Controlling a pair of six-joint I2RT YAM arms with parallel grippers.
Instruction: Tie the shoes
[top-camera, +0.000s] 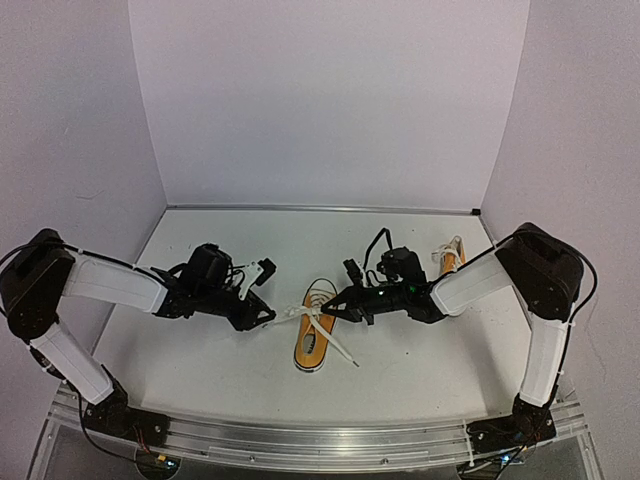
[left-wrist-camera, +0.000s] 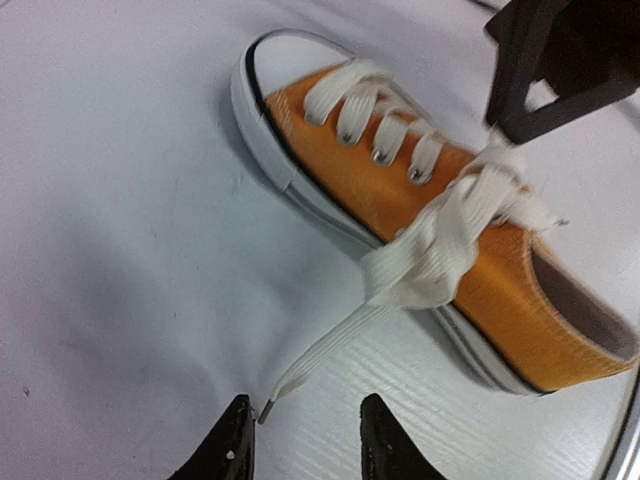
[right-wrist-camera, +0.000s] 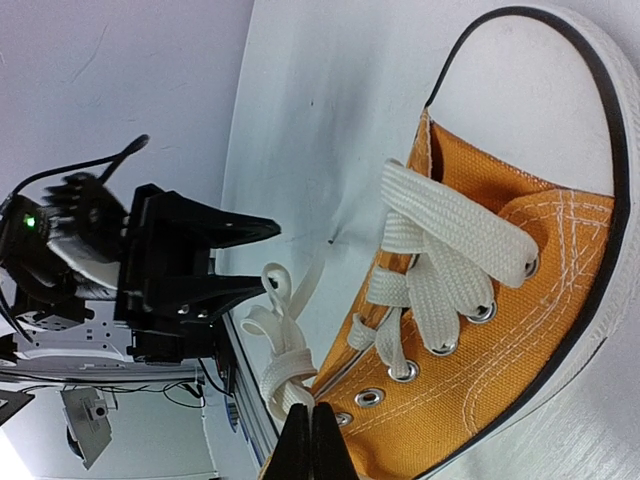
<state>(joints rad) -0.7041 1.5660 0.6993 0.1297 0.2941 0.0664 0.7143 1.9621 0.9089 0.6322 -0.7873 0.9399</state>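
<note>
One orange shoe (top-camera: 312, 345) with a white toe cap lies at the table's middle, between both grippers. Its white lace (left-wrist-camera: 430, 255) is bunched in a loose knot over the shoe's side. My right gripper (right-wrist-camera: 310, 440) is shut, pinching the lace bundle (right-wrist-camera: 285, 350) beside the eyelets; from above, the right gripper (top-camera: 328, 310) sits at the lace crossing. My left gripper (left-wrist-camera: 305, 445) stands open just left of the shoe (left-wrist-camera: 500, 290). A free lace end lies between its jaws, the tip (left-wrist-camera: 266, 410) beside the left finger. The second shoe (top-camera: 449, 259) lies at the back right, behind the right arm.
White walls close the table at the back and both sides. A metal rail (top-camera: 320, 440) runs along the near edge. A loose lace end (top-camera: 345, 352) trails right of the middle shoe.
</note>
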